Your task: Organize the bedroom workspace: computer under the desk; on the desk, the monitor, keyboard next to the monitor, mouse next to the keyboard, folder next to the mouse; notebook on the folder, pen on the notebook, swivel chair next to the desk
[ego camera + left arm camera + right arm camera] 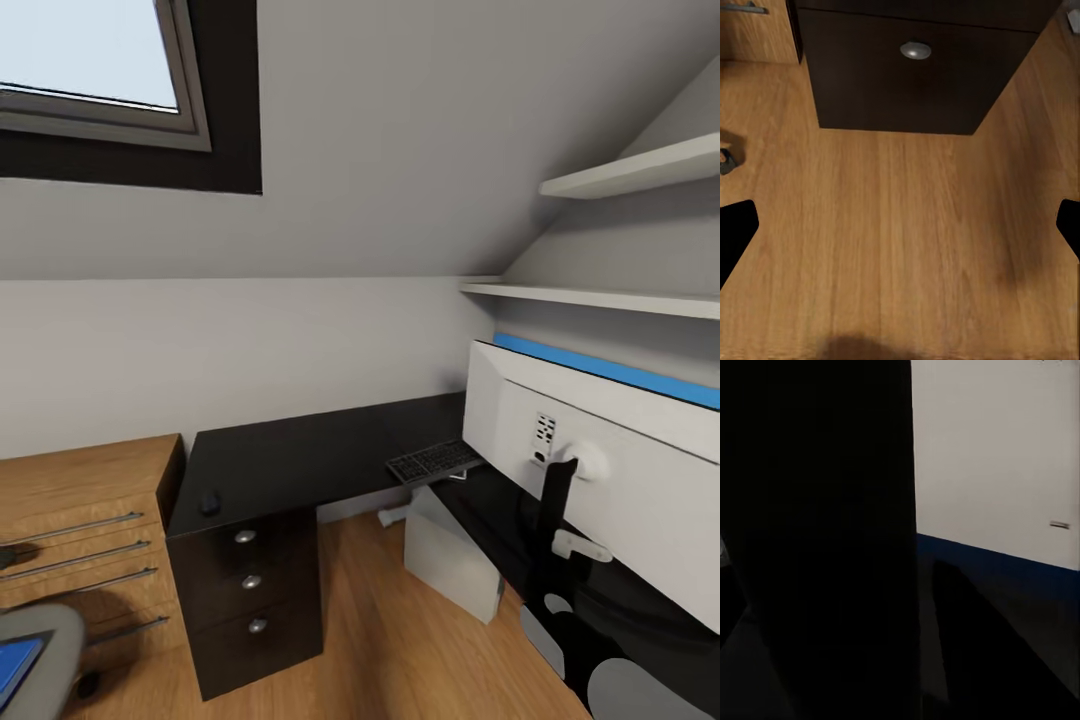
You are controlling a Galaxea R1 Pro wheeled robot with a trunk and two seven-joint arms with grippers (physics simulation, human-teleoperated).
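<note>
Under the sloped ceiling: black desk [300, 455] with peripherals, seen from the head camera.

Upon the desk lie the mouse [209, 503] near its left end and the keyboard [436, 461] at the inner corner, overhanging the edge; the computer [450, 555] stands tilted on the wooden floor [900, 240] below the keyboard. The monitor [600, 470] shows its white back and black stand at right; no legible brand or label appears on it. At lower left are the swivel chair [45, 640] and a corner of the blue folder [15, 670] on it, beside a wooden cabinet [80, 520]. The left gripper [900, 225] hangs over bare floor with its fingers [735, 232] spread wide, short of the desk's lowest drawer. The right wrist view is too dark: that gripper's state cannot be told.
</note>
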